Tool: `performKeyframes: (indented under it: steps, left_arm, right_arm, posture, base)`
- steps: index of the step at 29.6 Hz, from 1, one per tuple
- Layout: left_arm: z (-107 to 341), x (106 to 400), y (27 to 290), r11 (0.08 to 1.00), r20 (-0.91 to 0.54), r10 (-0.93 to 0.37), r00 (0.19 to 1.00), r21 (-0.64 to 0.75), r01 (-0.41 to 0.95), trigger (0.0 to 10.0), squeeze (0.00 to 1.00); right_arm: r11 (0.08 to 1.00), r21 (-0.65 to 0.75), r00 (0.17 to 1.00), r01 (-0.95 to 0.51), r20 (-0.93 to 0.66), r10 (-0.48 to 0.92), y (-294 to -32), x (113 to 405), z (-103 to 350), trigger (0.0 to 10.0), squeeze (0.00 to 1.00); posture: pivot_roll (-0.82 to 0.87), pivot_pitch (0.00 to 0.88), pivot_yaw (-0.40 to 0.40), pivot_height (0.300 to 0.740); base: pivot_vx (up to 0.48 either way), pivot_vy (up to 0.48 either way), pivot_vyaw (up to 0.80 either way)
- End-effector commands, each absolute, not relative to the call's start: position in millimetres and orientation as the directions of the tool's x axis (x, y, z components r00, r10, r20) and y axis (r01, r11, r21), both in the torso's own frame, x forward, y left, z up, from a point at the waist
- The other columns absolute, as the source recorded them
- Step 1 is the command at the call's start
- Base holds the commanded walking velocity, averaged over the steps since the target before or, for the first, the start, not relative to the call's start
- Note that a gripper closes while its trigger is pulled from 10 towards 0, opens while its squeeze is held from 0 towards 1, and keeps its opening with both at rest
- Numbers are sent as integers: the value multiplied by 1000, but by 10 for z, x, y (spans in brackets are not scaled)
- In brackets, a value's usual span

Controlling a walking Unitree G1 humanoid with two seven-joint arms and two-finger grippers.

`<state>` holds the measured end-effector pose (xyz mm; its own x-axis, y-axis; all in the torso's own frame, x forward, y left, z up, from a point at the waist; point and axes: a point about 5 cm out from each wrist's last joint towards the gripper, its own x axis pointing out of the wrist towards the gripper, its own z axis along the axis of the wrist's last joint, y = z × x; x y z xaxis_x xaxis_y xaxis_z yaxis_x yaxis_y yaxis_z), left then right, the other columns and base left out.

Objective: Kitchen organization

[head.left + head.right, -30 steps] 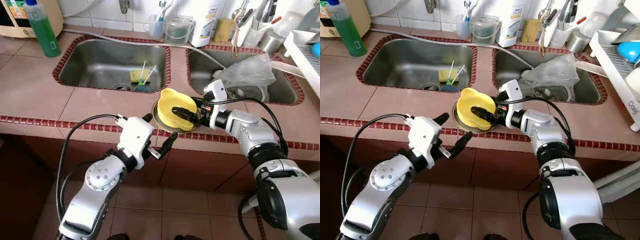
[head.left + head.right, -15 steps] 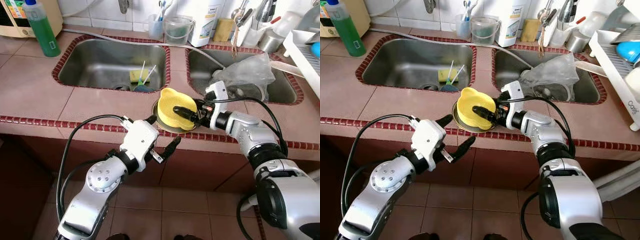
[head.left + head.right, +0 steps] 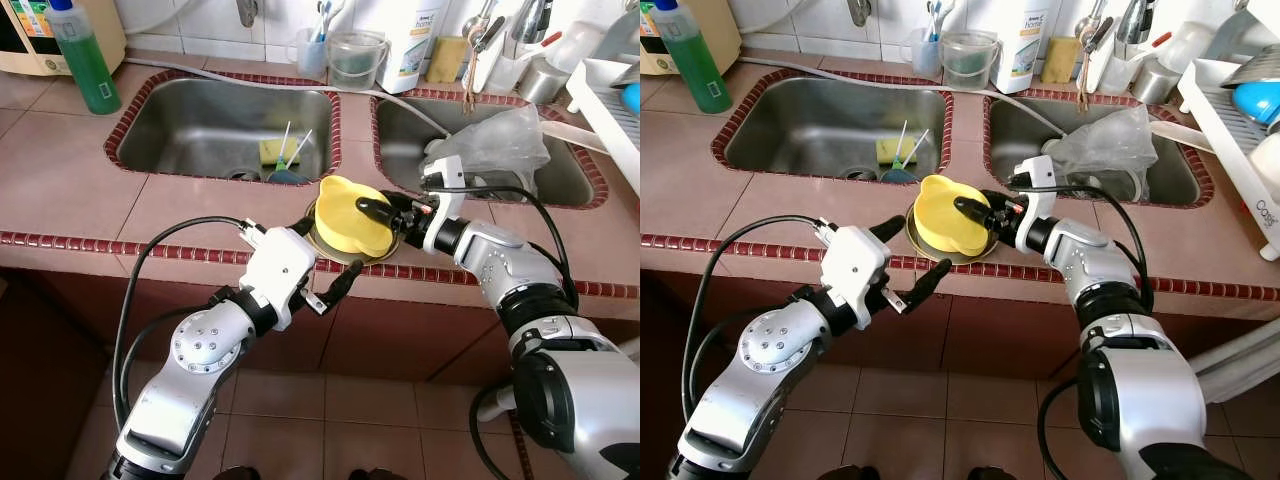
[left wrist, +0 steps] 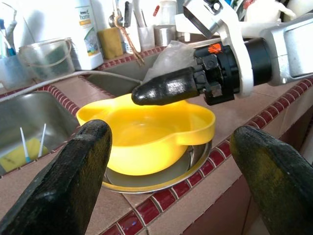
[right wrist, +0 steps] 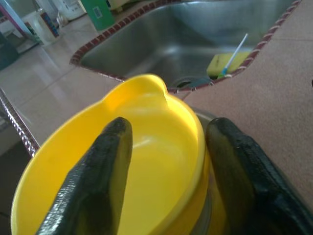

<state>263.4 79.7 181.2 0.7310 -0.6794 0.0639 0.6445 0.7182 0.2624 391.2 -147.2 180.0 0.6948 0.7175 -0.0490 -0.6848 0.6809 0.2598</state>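
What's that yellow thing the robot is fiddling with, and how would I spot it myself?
Find the two steel sinks set in the pink tiled counter. On the strip of counter between them, near the front edge, sits a yellow plastic bowl resting in a shallow metal dish, with the right gripper at its rim. It is the only bright yellow bowl there, with small ear-like tabs on its rim.

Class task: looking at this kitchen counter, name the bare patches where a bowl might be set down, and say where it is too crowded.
Bare tile lies left of the yellow bowl, between the left sink and the counter's red edge, and below the green bottle. Crowded: the back ledge by the clear jug, and the right sink holding a plastic bag.
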Motion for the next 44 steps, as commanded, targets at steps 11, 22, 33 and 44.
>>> performKeyframes:
  steps: [11,22,33,44]
  left_arm:
    - [1810,2655,794,720,64,-676,734,265,641,10000,0]
    - [1796,2647,808,730,65,-665,744,262,631,10000,0]
    - [1836,2713,819,741,84,-655,751,268,616,10000,0]
    - [1861,2787,870,759,103,-635,765,266,594,10000,0]
  right_arm:
    - [696,294,713,-656,-64,699,-1479,3929,1793,0,0]
    - [706,343,726,-620,-92,682,-1484,3908,1681,0,0]
    - [720,328,760,-612,-9,650,-1562,3945,1819,0,0]
    - [749,330,806,-575,69,588,-1713,3935,1881,7843,0]
  posture:
    - [29,141,-52,740]
    - [36,133,-57,740]
    - [35,106,-59,740]
    - [30,78,-51,740]
  base:
    - [0,0,0]
    - [0,0,0]
    - [0,0,0]
    - [0,0,0]
